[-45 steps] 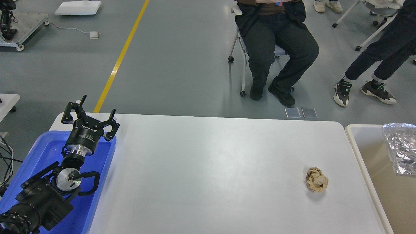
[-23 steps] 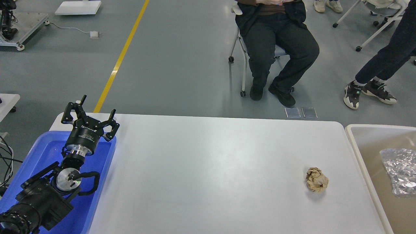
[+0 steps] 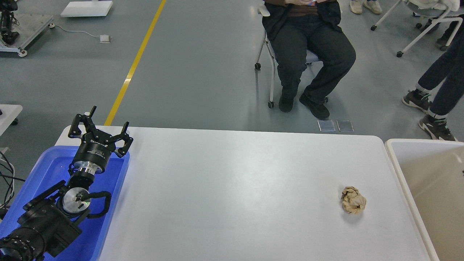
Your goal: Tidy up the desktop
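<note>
Your left gripper (image 3: pixel 99 127) hangs spread and empty over the blue tray (image 3: pixel 43 170) at the desktop's (image 3: pixel 232 195) left end, a crumpled paper ball (image 3: pixel 353 204) lying toward its right.

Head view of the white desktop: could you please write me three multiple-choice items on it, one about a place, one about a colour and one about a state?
1. Where does the crumpled paper ball lie on the desktop?
A. right part
B. left part
C. far edge

2. What colour is the tray on the left?
A. green
B. blue
C. red

3. How is the left pincer?
A. shut on the ball
B. open, holding nothing
C. out of view

Answers: 1 A, the ball sits near the beige-lined bin. 2 B, its rim and floor are blue. 3 B, its fingers are spread above the tray.
</note>
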